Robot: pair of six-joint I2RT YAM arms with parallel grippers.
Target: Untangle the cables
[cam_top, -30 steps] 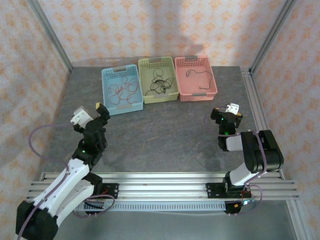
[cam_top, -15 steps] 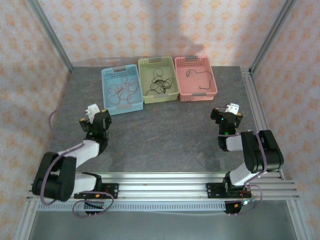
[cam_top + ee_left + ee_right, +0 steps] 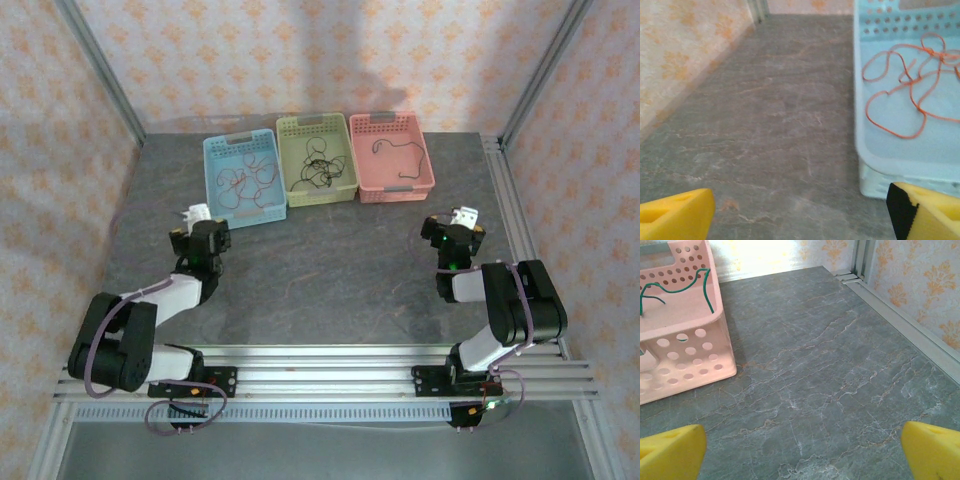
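- Left gripper (image 3: 200, 229): jaws spread wide with nothing between them; low over the grey table (image 3: 320, 275), just beside the near left corner of the blue basket (image 3: 211, 185)
- Right gripper (image 3: 455, 226): jaws likewise parted and empty; over bare table, near the front right corner of the pink basket (image 3: 386, 122) but apart from it
- Red-orange cables (image 3: 245, 180): in the blue basket, thin loops overlapping and crossing on its floor; the left wrist view shows them close up, bunched more tightly towards the far side
- Black cables (image 3: 318, 170): in the green basket (image 3: 313, 122), gathered in a loose tangle near its middle
- Single dark cable (image 3: 398, 141): in the pink basket, curving along its far and right sides; it reads as green in the right wrist view
- Arrangement: blue, green and pink basket stand side by side in a row at the far end of the table, green in the middle, each just beside the next
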